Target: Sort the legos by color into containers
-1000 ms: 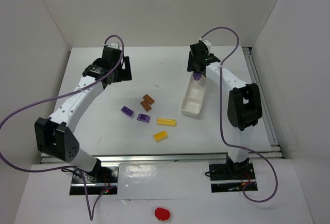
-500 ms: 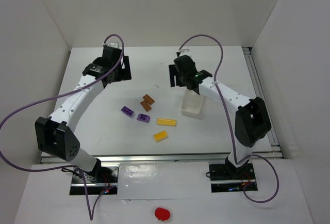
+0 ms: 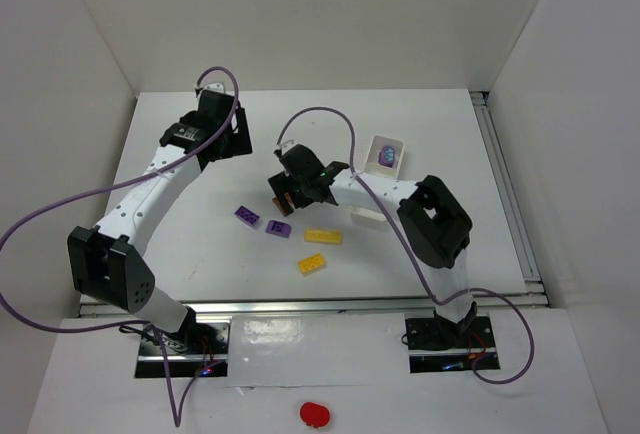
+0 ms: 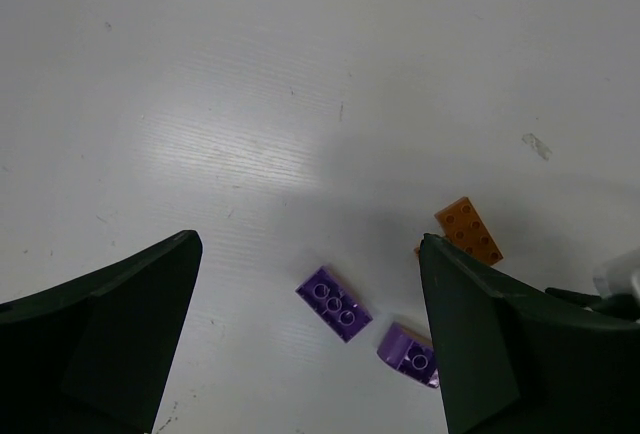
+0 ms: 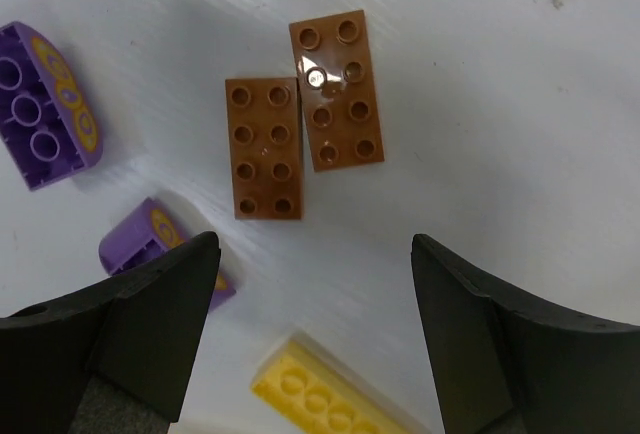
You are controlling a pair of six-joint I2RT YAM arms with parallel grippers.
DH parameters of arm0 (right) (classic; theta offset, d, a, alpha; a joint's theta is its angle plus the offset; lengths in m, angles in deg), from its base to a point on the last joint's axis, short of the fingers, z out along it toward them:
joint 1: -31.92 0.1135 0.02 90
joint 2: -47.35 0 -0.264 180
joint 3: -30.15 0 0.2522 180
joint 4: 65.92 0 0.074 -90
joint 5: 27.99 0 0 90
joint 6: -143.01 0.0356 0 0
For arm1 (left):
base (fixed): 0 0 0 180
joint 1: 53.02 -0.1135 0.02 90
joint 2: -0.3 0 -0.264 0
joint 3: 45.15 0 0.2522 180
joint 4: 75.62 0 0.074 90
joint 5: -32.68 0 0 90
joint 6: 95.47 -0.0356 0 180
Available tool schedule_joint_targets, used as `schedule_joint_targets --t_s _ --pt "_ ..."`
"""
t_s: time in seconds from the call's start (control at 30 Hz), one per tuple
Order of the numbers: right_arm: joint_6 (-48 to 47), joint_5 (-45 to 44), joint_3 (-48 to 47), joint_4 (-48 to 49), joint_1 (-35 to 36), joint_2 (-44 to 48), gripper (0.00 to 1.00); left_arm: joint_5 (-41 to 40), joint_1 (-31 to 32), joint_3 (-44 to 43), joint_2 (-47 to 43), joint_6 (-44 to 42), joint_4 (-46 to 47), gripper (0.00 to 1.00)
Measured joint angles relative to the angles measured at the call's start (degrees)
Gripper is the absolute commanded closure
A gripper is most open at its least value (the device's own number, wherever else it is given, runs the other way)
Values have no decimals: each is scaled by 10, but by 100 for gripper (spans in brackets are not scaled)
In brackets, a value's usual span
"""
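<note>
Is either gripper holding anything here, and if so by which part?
Nothing is held. The right gripper hangs open above the two brown bricks; the left gripper is open too.

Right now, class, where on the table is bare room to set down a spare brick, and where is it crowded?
Bare: the far strip of table between left gripper and tray; the near-left patch between left arm and purple bricks. Crowded: the centre, brown bricks and yellow bricks around the right gripper.
</note>
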Motion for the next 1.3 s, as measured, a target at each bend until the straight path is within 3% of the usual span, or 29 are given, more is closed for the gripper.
schedule_joint_targets --t_s 0.47,0.8,0.97,1.13,1.3 --pt "-58 64 10 18 52 -28 19 -17 -26 0 0 3 -10 0" --pt "-82 57 8 26 67 -56 40 -16 -32 0 0 4 -12 0" --pt "-85 51 7 27 69 -57 57 -16 -33 0 0 4 -12 0" --pt "-83 37 9 22 70 -46 60 -16 -33 0 0 4 -12 0" --pt "-63 -3 29 17 62 38 60 -15 -33 0 -1 4 -13 0"
